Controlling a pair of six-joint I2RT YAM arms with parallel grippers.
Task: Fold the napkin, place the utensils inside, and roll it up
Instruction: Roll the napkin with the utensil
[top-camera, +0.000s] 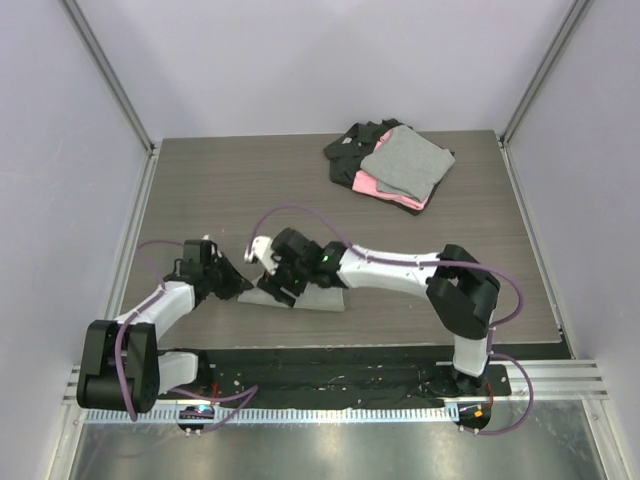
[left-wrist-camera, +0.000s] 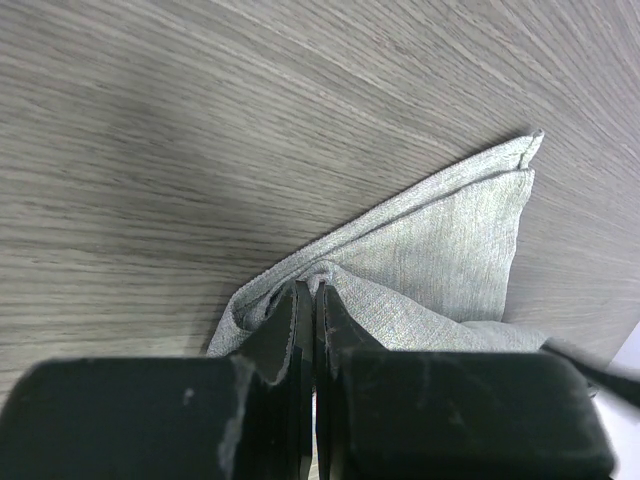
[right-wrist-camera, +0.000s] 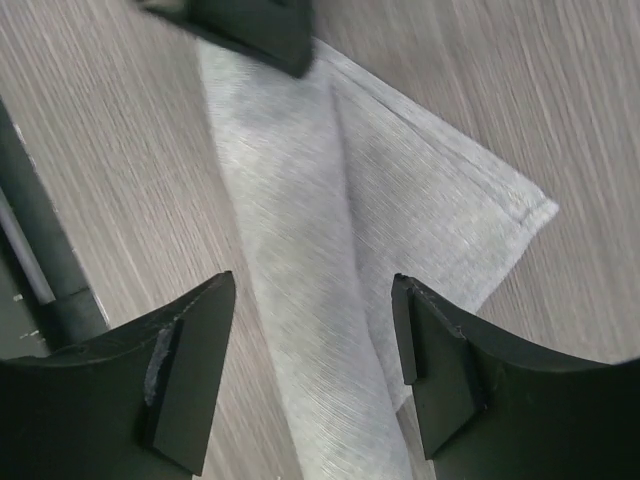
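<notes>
My left arm (top-camera: 160, 305) reaches in from the left of the light-grey square napkin of soft cloth (top-camera: 318, 300). The napkin lies folded on the grey wood-grain counter (top-camera: 230, 190), towards its near edge. My left jaws are pressed together on the napkin's left end. The black fingertips (left-wrist-camera: 303, 300) meet with no gap, and the cloth puckers into a small ridge right where they pinch it. In the left wrist view the napkin runs flat from that pinch to a stitched corner, two layers lying one on the other with their hems nearly matched.

Over the middle of the napkin my right jaws stand wide, with nothing between them but the cloth below. In the right wrist view the two black fingers (right-wrist-camera: 185, 375) sit one to each side of a long fold of the napkin; I cannot tell whether they touch it. A hemmed corner of the napkin juts out on the right of that view, and one tip of my left jaws shows dark at the napkin's far end. A black strip (right-wrist-camera: 40, 250) runs alongside the napkin, with bare counter between.

My right arm (top-camera: 400, 270) stretches across from the right of the napkin. Behind the napkin and to its right, well apart from it, sits a stack of folded cloths (top-camera: 395, 165): black lowest, pink between, darker grey on top.
</notes>
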